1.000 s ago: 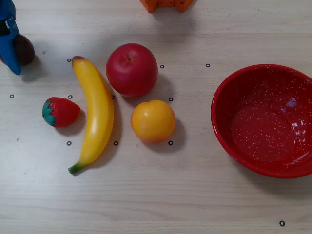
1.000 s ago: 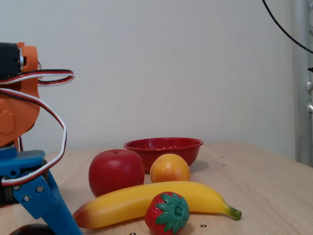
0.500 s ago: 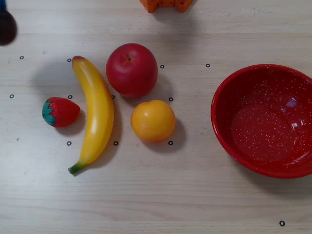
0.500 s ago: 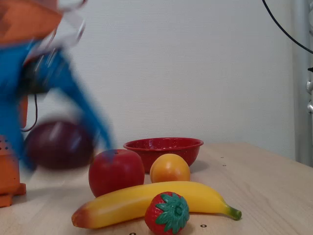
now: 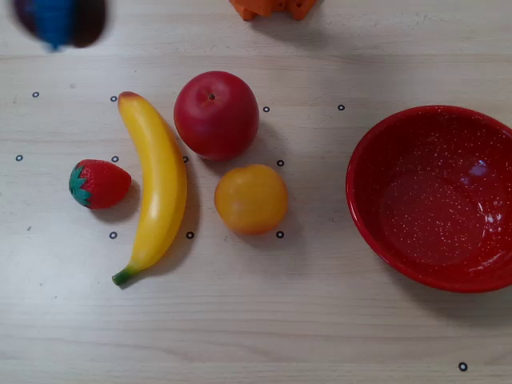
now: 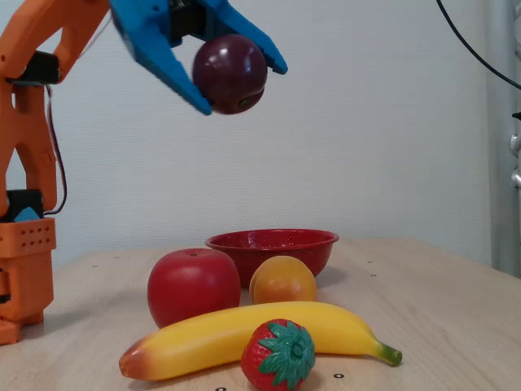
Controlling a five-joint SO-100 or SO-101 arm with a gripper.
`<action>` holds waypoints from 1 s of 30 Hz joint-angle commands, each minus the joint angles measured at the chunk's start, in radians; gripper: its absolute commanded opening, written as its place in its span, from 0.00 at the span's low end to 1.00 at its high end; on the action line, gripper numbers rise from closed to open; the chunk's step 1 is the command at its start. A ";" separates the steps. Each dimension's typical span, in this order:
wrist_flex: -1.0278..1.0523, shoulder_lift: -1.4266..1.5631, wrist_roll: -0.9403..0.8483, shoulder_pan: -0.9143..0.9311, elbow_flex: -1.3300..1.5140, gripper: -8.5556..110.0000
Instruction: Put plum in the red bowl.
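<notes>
In the fixed view my blue gripper (image 6: 240, 88) is shut on the dark purple plum (image 6: 229, 73) and holds it high above the table, over the fruit. In the overhead view the gripper (image 5: 56, 24) shows blurred at the top left corner, with the dark plum (image 5: 86, 22) between its fingers. The red speckled bowl (image 5: 376, 148) stands empty at the right edge of the overhead view. In the fixed view the bowl (image 6: 273, 242) is behind the fruit, far below the gripper.
A red apple (image 5: 216, 114), an orange (image 5: 250, 198), a banana (image 5: 156, 180) and a strawberry (image 5: 98, 183) lie between the gripper and the bowl. The orange arm base (image 6: 24, 261) stands at the left in the fixed view; its base (image 5: 272, 8) shows at the overhead top edge.
</notes>
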 commanded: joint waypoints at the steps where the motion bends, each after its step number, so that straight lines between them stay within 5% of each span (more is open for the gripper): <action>1: -0.008 0.166 -0.140 0.138 0.023 0.07; 15: -0.637 0.443 -0.571 0.695 0.623 0.07; 30: -0.879 0.176 -0.456 1.003 0.847 0.07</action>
